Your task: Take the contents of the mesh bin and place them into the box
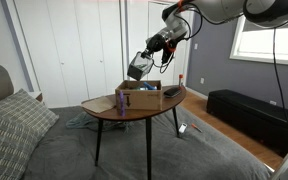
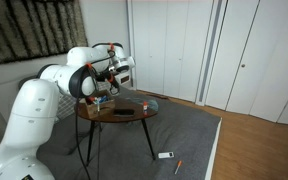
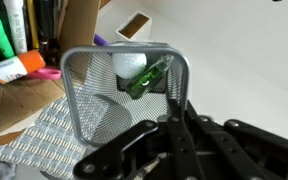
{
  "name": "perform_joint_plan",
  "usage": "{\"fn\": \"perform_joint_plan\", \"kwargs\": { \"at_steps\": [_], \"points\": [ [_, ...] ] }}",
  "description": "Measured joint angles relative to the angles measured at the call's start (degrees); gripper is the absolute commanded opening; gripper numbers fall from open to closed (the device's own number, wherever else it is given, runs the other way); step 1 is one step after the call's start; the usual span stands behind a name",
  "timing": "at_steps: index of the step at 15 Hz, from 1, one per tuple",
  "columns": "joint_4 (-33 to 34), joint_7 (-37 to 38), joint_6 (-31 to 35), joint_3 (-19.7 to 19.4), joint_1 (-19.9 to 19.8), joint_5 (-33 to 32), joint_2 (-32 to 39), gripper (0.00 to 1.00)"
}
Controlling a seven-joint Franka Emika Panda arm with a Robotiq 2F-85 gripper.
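Mesh bin point(image 3: 99, 115), tipped above the box point(image 1: 139, 98), sat clamped by its wall between the gripper's point(image 3: 174, 118) jaws.

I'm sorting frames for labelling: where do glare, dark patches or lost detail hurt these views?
In an exterior view the window is blown out white, yet the mesh bin above the box is readable; in an exterior view the table is evenly lit but tiny; in the wrist view the pincer is dark with little detail, the mesh crisp.

Soft daylight from the window point(image 1: 269, 40), low-resolution views, blurred wrist foreground
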Motion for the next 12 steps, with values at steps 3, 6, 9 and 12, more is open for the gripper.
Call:
{"fn": "perform_joint_plan", "kwargs": {
  "at_steps": [3,6,9,12],
  "points": [
    [0.58,-1.59,-0.01,0.49,0.36,0.92,2.30,0.02],
    [1.76,-3.44,-0.05,1.18,0.41,2.88,4.53,0.02],
    [2.87,-5.28,-0.14,1.92,0.51,4.95,6.55,0.02],
    [3.47,-6.26,-0.20,2.55,0.55,8.22,8.10,0.02]
  ]
}}
